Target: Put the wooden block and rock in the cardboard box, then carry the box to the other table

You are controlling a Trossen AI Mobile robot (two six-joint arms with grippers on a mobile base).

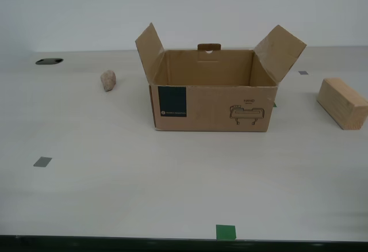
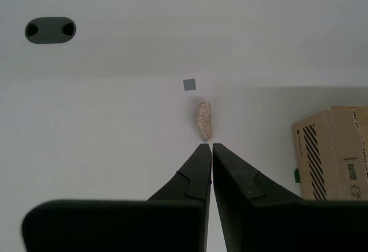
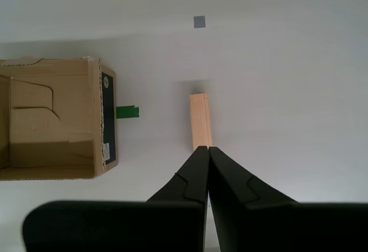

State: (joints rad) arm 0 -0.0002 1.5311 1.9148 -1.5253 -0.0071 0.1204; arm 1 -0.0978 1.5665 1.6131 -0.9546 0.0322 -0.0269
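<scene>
In the exterior view, the cardboard box (image 1: pixel 211 99) stands upright near the middle of the smooth off-white counter (image 1: pixel 144 194), its flaps open and splayed outward. The part of its inside that shows holds nothing; the floor of the box is hidden behind the front wall. A dark teal label and a small line drawing mark its front face. The rock (image 1: pixel 108 80) lies on the counter toward the exterior view's left, well apart from the box. The wooden block (image 1: pixel 342 103) lies on the counter toward the exterior view's right, also apart from the box. A grey square (image 1: pixel 42 161), a green square (image 1: pixel 225 232) and a dark oval hole (image 1: pixel 49 61) mark the counter. Neither arm shows in this view.

In the second wrist view, my second claw (image 2: pixel 209 146) hangs above the counter with its two dark fingers pressed together, gripping nothing. The rock (image 2: pixel 204 121) lies just beyond the fingertips, not touching them. A side of the box (image 2: pixel 333 151) shows at the frame's edge.

In the first wrist view, my first claw (image 3: pixel 204 149) is likewise closed and empty, above the counter. The wooden block (image 3: pixel 200 119) lies lengthwise just beyond its tips. The box (image 3: pixel 57 118) is seen from above, and what shows of its interior is bare cardboard.
</scene>
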